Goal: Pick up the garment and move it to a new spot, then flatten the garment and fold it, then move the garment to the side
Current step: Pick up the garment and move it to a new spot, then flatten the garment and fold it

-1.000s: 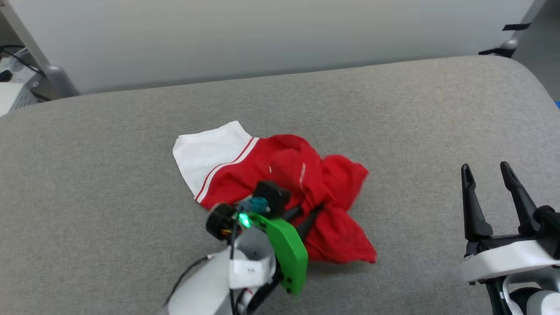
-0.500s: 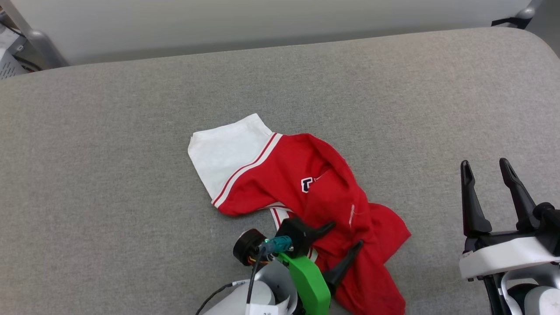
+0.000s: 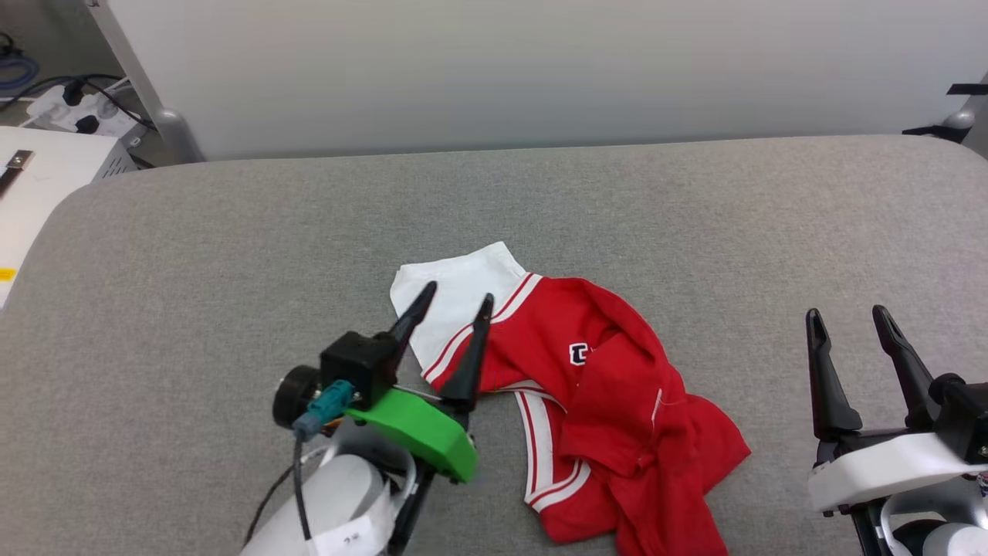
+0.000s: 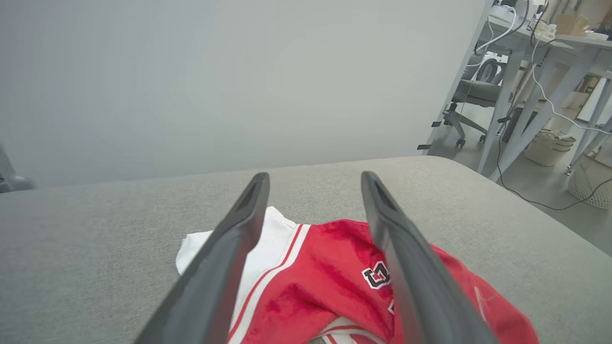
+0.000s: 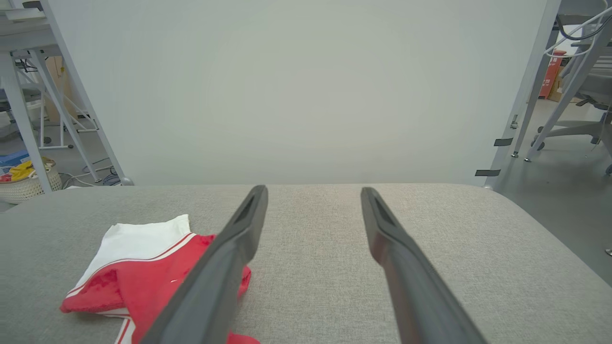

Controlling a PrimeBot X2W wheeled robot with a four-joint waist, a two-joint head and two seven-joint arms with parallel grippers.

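Head view: the left gripper (image 3: 458, 293) hangs spread and empty over the garment (image 3: 610, 386), above its white sleeve (image 3: 463, 274). The right gripper (image 3: 845, 313), also spread and empty, stands well to the garment's right. The garment lies crumpled, so flattening looks next, and each gripper needs an edge.

Left wrist view: the sleeve hem lies just ahead, with bare table (image 4: 95, 215) beyond.

Right wrist view: the garment is left of the fingers, with open table ahead.

Grey fabric table (image 3: 231, 255) stands before a white panel (image 3: 502, 69).
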